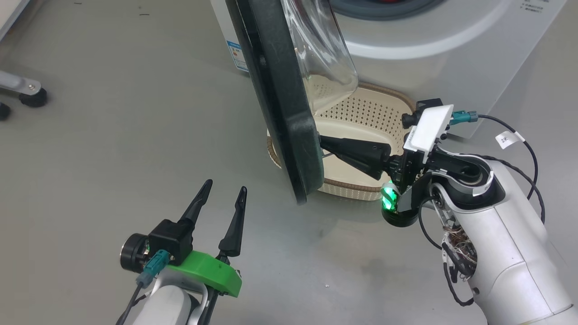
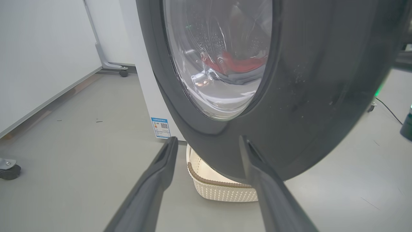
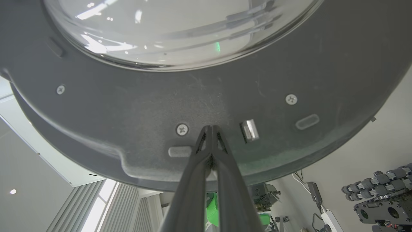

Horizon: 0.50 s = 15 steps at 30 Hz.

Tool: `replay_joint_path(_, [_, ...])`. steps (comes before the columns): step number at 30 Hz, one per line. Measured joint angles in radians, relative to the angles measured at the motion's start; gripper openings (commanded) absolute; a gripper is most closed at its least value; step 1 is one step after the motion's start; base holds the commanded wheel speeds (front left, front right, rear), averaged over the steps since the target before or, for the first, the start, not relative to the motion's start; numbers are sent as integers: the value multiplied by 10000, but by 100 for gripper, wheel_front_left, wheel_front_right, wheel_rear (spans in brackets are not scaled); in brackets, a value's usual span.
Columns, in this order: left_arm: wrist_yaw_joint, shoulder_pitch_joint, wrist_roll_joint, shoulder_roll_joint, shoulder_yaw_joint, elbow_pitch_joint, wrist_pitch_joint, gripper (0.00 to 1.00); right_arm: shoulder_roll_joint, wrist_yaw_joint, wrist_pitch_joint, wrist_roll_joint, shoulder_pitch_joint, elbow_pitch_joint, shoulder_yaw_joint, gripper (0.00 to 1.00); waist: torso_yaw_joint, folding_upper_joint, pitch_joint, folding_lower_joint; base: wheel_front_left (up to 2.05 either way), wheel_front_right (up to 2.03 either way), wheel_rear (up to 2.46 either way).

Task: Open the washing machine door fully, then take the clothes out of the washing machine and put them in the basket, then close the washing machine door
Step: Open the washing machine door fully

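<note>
So, right claw [image 3: 210, 129] is pinched together, tips pressed on the grey inner face of the door [image 1: 275, 90] just under the glass. Left claw [image 1: 226, 186] hangs wide apart by the outer side. Door stands partly open over the basket [image 1: 347, 186]. Reckon it's stiff and hinged, so push the plastic rim, not the glass. Clothes [image 2: 235, 64] sit inside the washer [image 1: 429, 45], soft, so pinch a fold. Basket looks empty
</note>
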Motion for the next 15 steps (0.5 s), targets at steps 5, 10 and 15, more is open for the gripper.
replay_joint_path(5, [0,0,-2,0,0,-48,0,100,4,0,-245,180,9,-157,435,0,36,0,64,0,0,0,0])
replay_joint_path(10, [2,0,-2,0,6,-75,0,100,0,0,-510,207,9,-213,637,0,33,0,105,0,0,0,0])
replay_joint_path(15, [4,-1,-2,-2,90,-77,0,100,19,0,-809,196,22,-209,548,0,-19,0,9,0,0,0,0])
